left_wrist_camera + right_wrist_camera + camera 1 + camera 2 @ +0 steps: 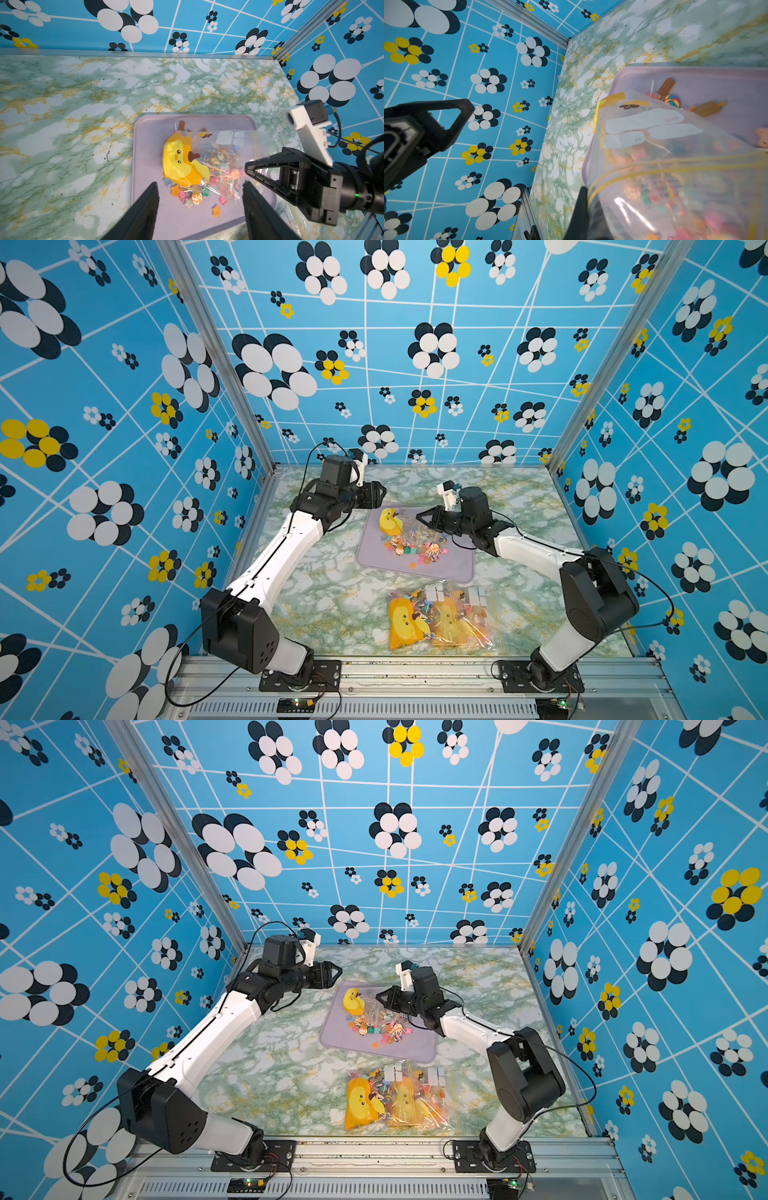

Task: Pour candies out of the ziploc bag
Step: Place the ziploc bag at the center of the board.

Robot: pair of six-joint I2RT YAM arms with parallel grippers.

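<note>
The ziploc bag [409, 526] [222, 153] is clear with a yellow duck print and lies slumped on a lilac tray [451, 572] [149, 145]. My right gripper [420, 517] [588, 199] is shut on its yellow-striped zip end [654, 168], holding that end well up. Candies [415, 549] [196, 197], small coloured stars and swirl lollipops, lie spilled on the tray by the bag's other end, and more show inside the bag. My left gripper [380, 493] [200, 183] hangs open above the tray's back left corner, touching nothing.
Two more filled duck-print bags [440, 618] [395, 1100] lie on the marbled table near the front edge. Patterned blue walls close in the back and both sides. A brown ice-lolly sweet [665, 86] lies at the tray's far end.
</note>
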